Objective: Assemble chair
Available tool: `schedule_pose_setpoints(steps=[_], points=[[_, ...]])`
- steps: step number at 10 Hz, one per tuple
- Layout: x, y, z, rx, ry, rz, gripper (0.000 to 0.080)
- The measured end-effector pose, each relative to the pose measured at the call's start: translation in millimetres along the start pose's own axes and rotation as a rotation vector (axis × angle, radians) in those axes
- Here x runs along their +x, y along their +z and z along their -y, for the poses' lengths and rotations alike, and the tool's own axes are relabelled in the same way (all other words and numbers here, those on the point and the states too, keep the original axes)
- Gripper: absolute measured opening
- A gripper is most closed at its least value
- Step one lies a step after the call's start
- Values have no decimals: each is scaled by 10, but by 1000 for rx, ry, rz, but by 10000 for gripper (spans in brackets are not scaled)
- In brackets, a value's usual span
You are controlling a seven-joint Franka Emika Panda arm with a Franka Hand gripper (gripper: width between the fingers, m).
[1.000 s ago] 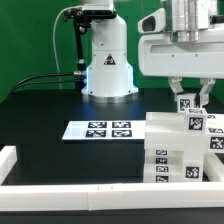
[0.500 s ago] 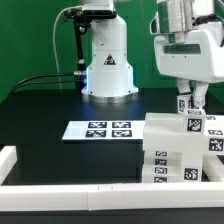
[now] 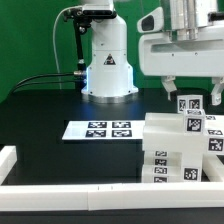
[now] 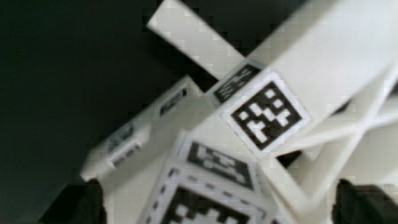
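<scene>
Franka two-finger gripper (image 3: 188, 92) spread wide, empty, straddling tagged peg (image 3: 189, 103) | white blocky plastic chair (image 3: 180, 148) stands against white border rail (image 3: 70, 196) | risk: retreating finger could snag peg, toppling assembly

You have no words, brands or numbers to read here. The only signs are a warning triangle on the white robot base and black-and-white square tags: on the chair (image 3: 183, 140) parts, at four o'clock, and four on the marker board (image 3: 98, 129).
</scene>
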State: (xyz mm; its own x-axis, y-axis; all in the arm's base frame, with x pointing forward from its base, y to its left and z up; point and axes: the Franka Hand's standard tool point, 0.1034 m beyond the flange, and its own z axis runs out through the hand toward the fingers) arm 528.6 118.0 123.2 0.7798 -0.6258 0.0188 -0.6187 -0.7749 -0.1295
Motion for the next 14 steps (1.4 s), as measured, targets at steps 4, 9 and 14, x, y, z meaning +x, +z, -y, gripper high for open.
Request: schedule_pose_setpoints(steps=[4, 9, 14], points=[[6, 27, -18, -40, -406, -14, 649], [-2, 40, -24, -51, -393, -17, 280], [-16, 44, 2, -27, 176, -36, 281]])
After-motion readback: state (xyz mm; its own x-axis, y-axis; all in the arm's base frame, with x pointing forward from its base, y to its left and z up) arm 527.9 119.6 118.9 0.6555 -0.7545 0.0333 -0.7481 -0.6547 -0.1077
